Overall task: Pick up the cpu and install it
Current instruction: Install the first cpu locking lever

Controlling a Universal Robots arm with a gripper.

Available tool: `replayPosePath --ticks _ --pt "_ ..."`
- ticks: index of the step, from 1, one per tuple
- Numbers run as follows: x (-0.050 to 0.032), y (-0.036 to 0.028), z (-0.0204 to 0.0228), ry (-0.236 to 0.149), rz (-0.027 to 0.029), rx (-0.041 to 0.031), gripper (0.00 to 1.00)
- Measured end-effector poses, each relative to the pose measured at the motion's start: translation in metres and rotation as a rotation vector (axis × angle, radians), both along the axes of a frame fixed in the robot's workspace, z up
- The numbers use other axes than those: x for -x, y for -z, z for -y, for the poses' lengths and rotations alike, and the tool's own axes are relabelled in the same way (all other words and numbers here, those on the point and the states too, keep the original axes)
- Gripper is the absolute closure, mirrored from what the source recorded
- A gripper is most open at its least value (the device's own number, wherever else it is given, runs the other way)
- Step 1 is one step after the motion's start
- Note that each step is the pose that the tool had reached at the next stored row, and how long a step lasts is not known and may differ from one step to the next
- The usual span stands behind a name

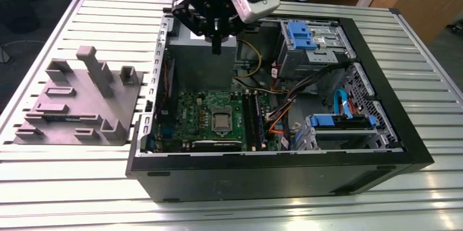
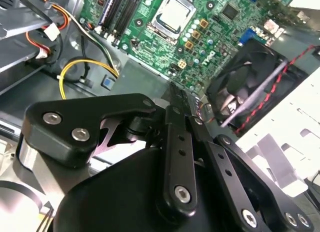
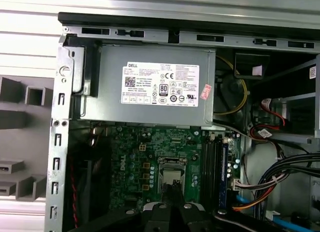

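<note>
A black computer case (image 1: pixel 289 179) lies open on a metal tabletop (image 1: pixel 72 187). Inside the case is a green board (image 1: pixel 190 113).

The cpu (image 1: pixel 219 119) is a small silver square. It lies flat in a shiny frame near the middle of the board. In the second wrist view the cpu (image 2: pixel 175 14) looks pale and bright, with the board (image 2: pixel 220 32) all around it. In the first wrist view the cpu (image 3: pixel 170 176) sits just past the tip of the tool (image 3: pixel 173 190).

In the exterior view the tool (image 1: pixel 216 51) hangs in the air, pointing down. It is over a big grey box (image 1: pixel 195 68) at the far end of the case. The tool is well apart from the cpu and touches nothing. In the second wrist view the tool (image 2: pixel 173 88) has its two black fingers (image 2: pixel 179 142) pressed close together, and there is nothing between them.

The grey box (image 3: pixel 155 117) has a white label and lies just beside the board (image 3: pixel 135 162).

A black fan (image 2: pixel 250 77) with a red and black wire across it is near the edge of the board. A yellow wire (image 2: pixel 85 66) curls on the case floor.

On the exterior view's left, a grey holder (image 1: pixel 72 111) with blocks and posts stands on the tabletop, just beside the case.
</note>
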State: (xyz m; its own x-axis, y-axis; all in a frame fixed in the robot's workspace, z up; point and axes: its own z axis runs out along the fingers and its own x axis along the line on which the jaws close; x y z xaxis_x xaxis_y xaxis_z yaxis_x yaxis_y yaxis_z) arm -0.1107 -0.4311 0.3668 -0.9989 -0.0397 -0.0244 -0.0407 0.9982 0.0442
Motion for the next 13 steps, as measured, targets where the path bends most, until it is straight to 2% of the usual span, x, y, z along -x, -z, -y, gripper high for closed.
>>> replayPosePath --ticks 4,7,13 --pt "-0.0055 0.0030 0.0000 0.000 0.0001 -0.0002 0.90" --pt "-0.0064 0.0052 0.0000 -0.002 0.0000 0.0001 0.90" --pt "-0.0064 0.0089 0.0000 -0.103 0.0000 0.0000 0.90"
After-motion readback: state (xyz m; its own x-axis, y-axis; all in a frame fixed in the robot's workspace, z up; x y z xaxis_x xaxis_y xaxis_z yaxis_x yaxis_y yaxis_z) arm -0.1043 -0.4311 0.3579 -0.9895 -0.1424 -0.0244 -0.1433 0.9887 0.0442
